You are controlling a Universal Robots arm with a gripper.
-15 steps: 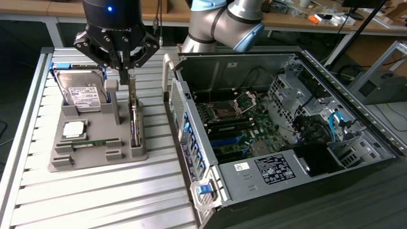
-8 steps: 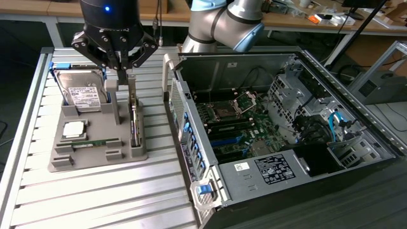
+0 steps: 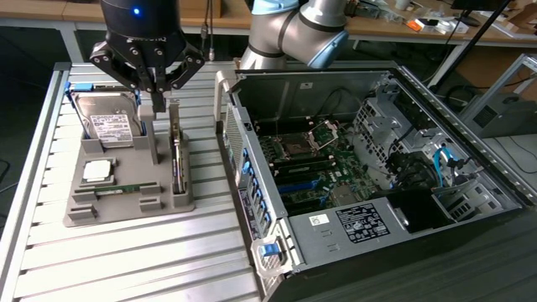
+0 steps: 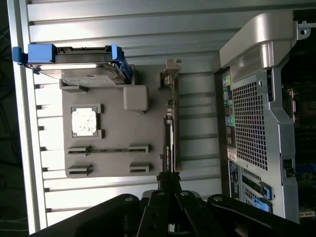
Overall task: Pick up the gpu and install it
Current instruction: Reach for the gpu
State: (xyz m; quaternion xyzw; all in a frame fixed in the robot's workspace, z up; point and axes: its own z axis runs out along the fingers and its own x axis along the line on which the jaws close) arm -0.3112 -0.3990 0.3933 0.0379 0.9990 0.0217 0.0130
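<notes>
Technician: Closest to the wrist lens is the gripper [image 4: 168, 178]. Condition?

Inspector: Fingers drawn fully together, nothing between them. In the exterior view it hangs in the upper left of the frame, above the grey holder [image 3: 126, 211] and apart from the card.

Technician: Location of the gpu [image 3: 177, 160]?

Inspector: Left of centre in the exterior frame. It stands on its long edge in the slot on the holder's case-facing side, with the pale bracket [image 3: 173, 116] at the end toward the top of the frame. Not yet lifted.

Technician: Handling assessment?

Inspector: Judged light, thin and stiff, so it should come out of the slot without flexing. The faces carry components and look fragile. The smooth board could slip or swing if pinched off-centre. The sound hold appears to be across the bare upper edge near mid-length, squeezing the two flat faces, well away from the lower contact edge.

Technician: Surroundings?

Inspector: On the same holder, a hard drive [image 3: 109, 123] with blue rails is propped at the upper left. A square processor [image 3: 97, 170] lies below it, then a green memory stick [image 3: 117, 189]. The holder rests on a slatted table [image 3: 126, 264]. Just beside it, toward the frame's right, the computer case [image 3: 319, 88] lies open with its motherboard [image 3: 310, 163] exposed
</notes>
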